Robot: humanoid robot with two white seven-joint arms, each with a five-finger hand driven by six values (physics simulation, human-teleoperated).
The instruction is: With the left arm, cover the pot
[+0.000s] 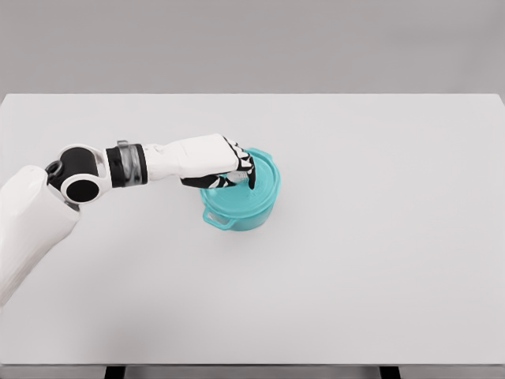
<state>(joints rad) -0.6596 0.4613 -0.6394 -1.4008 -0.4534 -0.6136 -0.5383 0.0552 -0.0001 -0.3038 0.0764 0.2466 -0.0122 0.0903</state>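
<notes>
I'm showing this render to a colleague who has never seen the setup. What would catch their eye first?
The teal pot, the only colour in the scene, sits left of centre on the plain white table. The left hand lies over the pot's left side, fingers curled down onto its top, at the end of the white arm reaching in from the left edge.

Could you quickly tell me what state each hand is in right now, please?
Left hand: fingers curled down onto the lid on the teal pot, apparently gripping it.
Right hand: not in view.
</notes>
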